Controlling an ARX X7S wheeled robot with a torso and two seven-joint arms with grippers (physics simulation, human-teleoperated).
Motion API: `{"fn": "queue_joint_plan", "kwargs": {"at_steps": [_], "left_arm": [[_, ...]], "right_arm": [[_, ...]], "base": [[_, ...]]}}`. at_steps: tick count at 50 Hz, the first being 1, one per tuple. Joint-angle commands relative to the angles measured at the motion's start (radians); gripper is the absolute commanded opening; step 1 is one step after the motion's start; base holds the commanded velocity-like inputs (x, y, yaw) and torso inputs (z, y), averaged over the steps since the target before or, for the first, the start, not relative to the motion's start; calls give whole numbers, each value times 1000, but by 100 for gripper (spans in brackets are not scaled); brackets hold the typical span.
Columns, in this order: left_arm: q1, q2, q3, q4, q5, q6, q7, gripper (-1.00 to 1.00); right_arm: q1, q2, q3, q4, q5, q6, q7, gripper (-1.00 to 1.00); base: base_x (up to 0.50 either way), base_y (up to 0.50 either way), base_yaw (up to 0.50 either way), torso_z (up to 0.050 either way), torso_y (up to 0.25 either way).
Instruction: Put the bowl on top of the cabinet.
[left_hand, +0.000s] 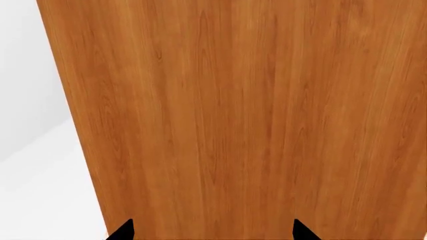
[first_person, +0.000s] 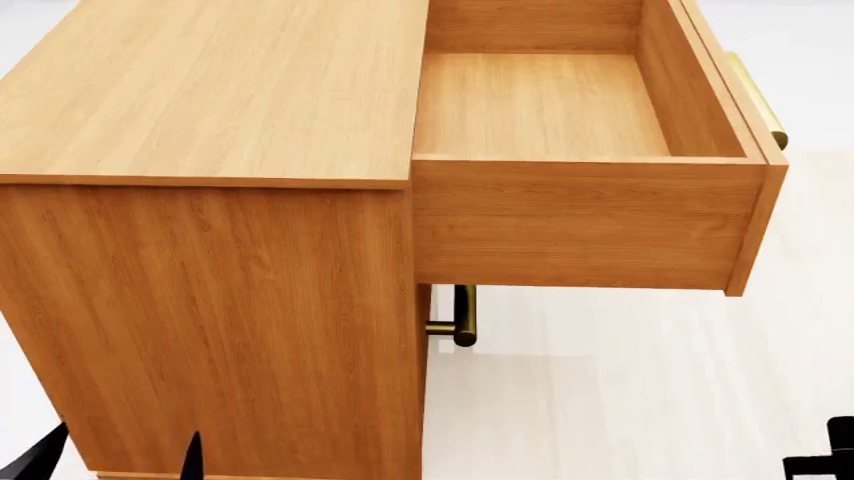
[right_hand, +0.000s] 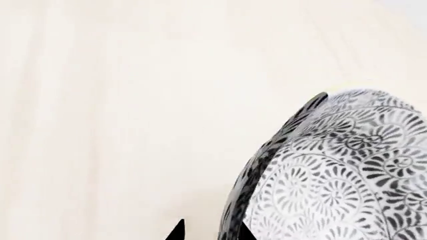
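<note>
The bowl (right_hand: 347, 170), white with a dense dark leaf pattern, shows only in the right wrist view, tilted on its side above the pale floor. Its dark rim passes between the fingertips of my right gripper (right_hand: 211, 232), which is shut on it. In the head view the bowl is out of sight. The cabinet (first_person: 214, 90), orange-brown wood with a flat top, fills the head view's left and centre. My left gripper (left_hand: 212, 231) is open with nothing between its tips, close to the cabinet's side panel (left_hand: 253, 110). It shows as two black tips (first_person: 114, 458) low in the head view.
The cabinet's top drawer (first_person: 587, 220) is pulled far out to the right and holds nothing. Its brass handle (first_person: 758, 100) sticks out beyond it. A lower brass handle (first_person: 461, 318) shows under the drawer. Pale floor (first_person: 641, 390) lies to the right.
</note>
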Motion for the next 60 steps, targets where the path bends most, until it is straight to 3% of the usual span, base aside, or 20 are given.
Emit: {"fn": "queue_joint_plan", "kwargs": {"at_steps": [1, 12, 19, 30, 47, 60], "left_arm": [[2, -5, 1, 2, -7, 2, -3, 100], [-1, -9, 4, 0, -11, 2, -6, 100], [-1, -15, 4, 12, -16, -4, -8, 100], [14, -23, -1, 36, -29, 1, -11, 100], [37, -46, -6, 49, -27, 12, -17, 100], [18, -47, 5, 34, -17, 5, -26, 100]], "right_arm": [[-41, 24, 32, -85, 27, 32, -4, -100], [-43, 62, 59, -220, 49, 133, 36, -100], [-28, 175, 166, -556, 128, 385, 126, -100], [80, 289, 237, -853, 205, 670, 162, -100], [329, 352, 142, -1011, 223, 883, 155, -100], [498, 350, 44, -1029, 230, 942, 157, -100]], "base": [[0, 0, 0, 0, 0], [0, 0, 0, 0, 0], [0, 0, 0, 0, 0], [0, 0, 0, 0, 0], [0, 0, 0, 0, 1], [0, 0, 0, 0, 0]]}}
